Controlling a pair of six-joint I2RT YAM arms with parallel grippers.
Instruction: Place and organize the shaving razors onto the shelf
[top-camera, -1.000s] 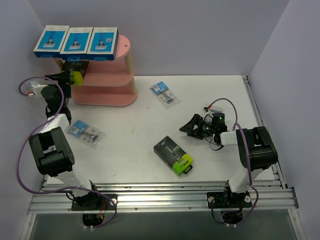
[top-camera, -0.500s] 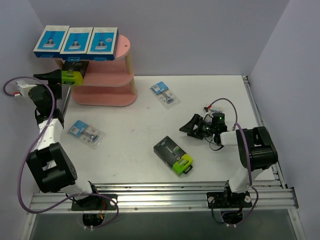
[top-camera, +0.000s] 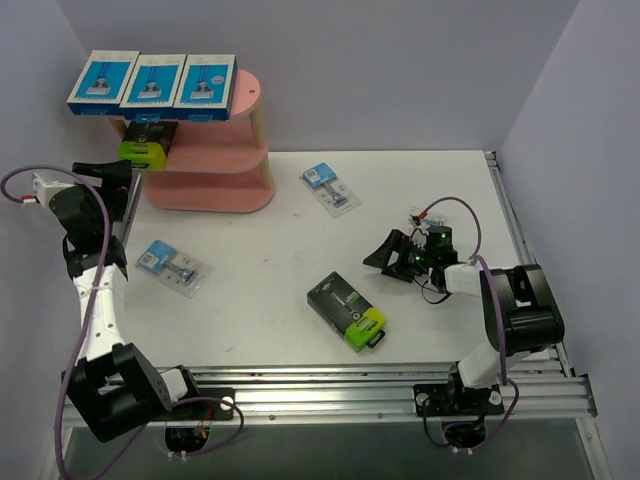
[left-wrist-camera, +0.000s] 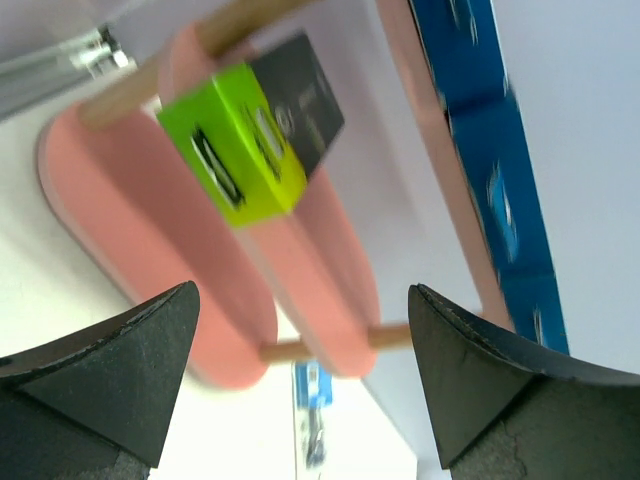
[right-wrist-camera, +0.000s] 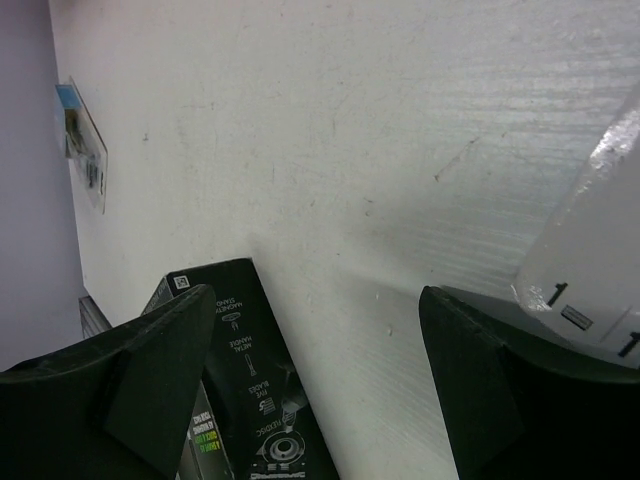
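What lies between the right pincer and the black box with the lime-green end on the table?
Nothing visible. The open right pincer faces the black box, and only the table surface shows between them.

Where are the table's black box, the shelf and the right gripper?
black box (top-camera: 338, 302): top view, black top face.
shelf (top-camera: 212, 194): top view, bottom board.
right gripper (top-camera: 380, 252): top view, between fingertips.

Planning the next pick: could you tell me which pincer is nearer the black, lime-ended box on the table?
Right. The right pincer is just right of the black lime-ended box; the left pincer is far off beside the pink shelf.
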